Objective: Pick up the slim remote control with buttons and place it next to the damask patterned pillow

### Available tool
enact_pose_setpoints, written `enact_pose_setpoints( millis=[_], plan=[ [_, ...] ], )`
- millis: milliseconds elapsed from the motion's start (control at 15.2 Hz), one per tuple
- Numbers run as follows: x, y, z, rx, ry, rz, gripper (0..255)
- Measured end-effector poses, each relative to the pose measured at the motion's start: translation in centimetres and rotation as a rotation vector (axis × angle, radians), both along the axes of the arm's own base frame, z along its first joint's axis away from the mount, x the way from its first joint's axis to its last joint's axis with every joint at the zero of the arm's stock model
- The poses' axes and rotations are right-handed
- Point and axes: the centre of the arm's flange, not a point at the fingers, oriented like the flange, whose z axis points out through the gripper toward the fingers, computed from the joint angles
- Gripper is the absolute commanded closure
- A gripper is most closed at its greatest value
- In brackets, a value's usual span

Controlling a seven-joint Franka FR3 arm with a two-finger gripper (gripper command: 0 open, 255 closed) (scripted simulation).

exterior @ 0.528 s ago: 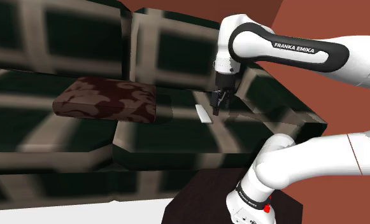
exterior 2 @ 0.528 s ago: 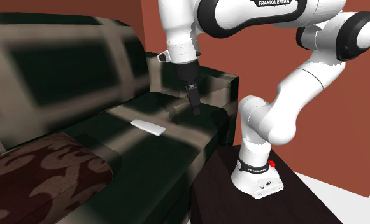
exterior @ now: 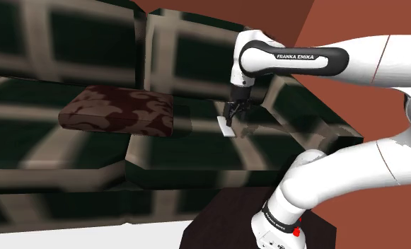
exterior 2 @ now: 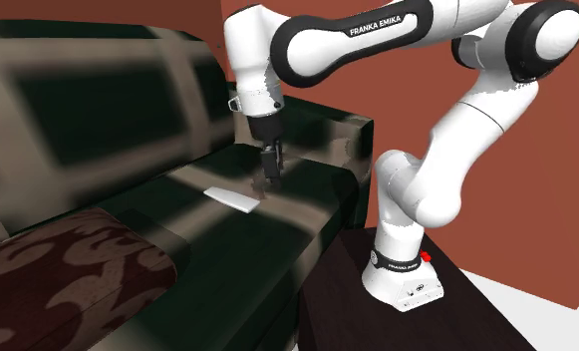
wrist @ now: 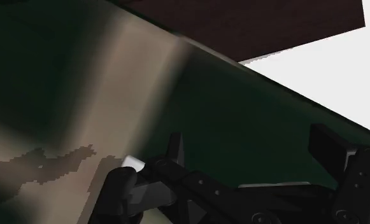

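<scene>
Slim white remote partly hidden by black tool on dark plaid sofa. Bent white arm reaches down; tool fingers apart, nothing held.

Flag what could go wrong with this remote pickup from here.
1. The tool hangs near one end of the white remote, not over its middle. Closing there may tip the remote or let it slip out.
2. The remote lies flat and thin on the sofa seat. The open tool might press into the seat or nudge the remote away before it closes.
</scene>
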Motion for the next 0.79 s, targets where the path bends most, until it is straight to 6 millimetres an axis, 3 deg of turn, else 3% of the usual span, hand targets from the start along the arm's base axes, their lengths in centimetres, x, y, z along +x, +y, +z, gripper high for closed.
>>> enact_pose_setpoints(
  millis=[528, 792],
  plan=[
    [5.5, -6.9, -4.8, -0.013, -0.050, -0.189, 0],
    [7.8, -11.3, -7.4, -0.019, -0.074, -0.284, 0]
  ],
)
